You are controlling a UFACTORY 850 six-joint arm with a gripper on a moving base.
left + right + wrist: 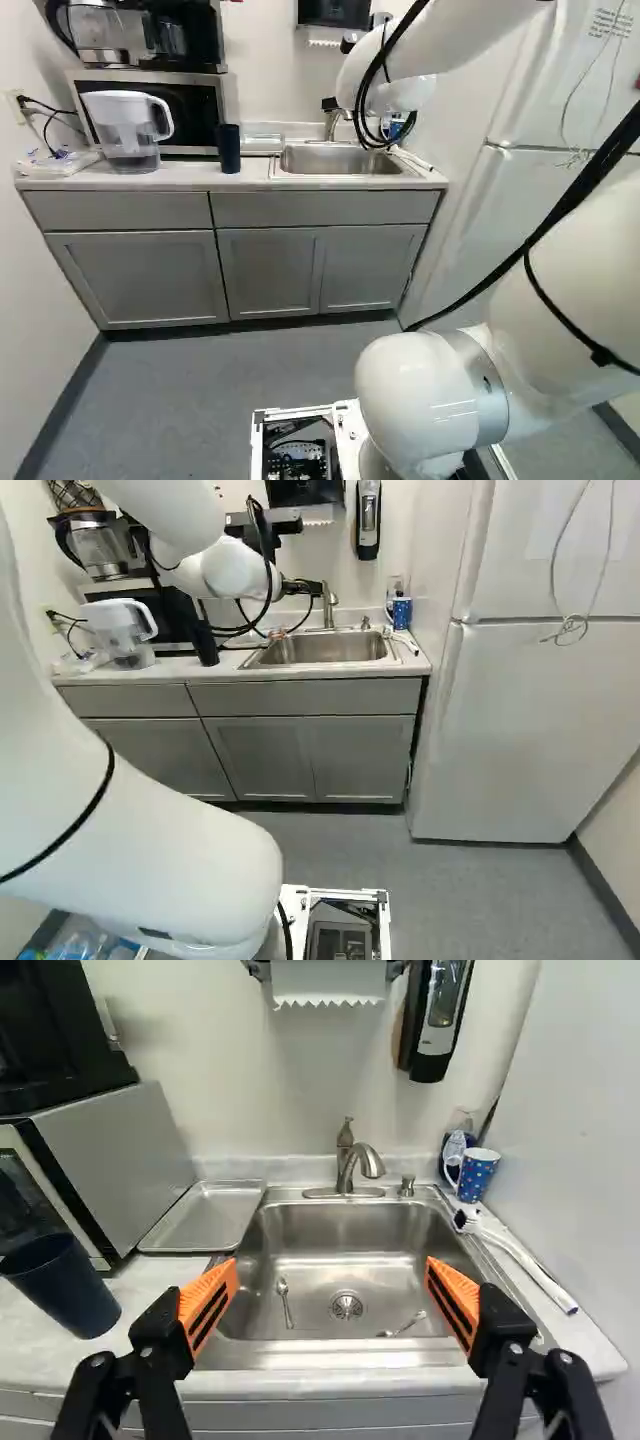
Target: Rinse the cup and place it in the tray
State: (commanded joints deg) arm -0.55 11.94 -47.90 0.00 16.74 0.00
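Dark blue tapered cup (62, 1290) awaits its rinse

The cup stands on the pale surface (150, 1282), near the shallow metal tray (205, 1215) but outside it. The black, orange-padded end effector (332, 1268) is spread wide, holding nothing, facing the steel sink (350, 1220). Grasping, rinsing and placing all seem left to do, though a blue spotted mug (477, 1175) leaves the intended cup uncertain.

One arm (150, 850), finished in smooth white, with bulbous joint housings; one joint is ringed by a grey band (485, 390). Thick black cables (585, 197) are strapped along it with a black tie (602, 356). The gripper (300, 587) is black, fitted with silvery screws (565, 1358) and tapered orange pads (208, 1305), black-slotted. A white-framed base (290, 412) is included.
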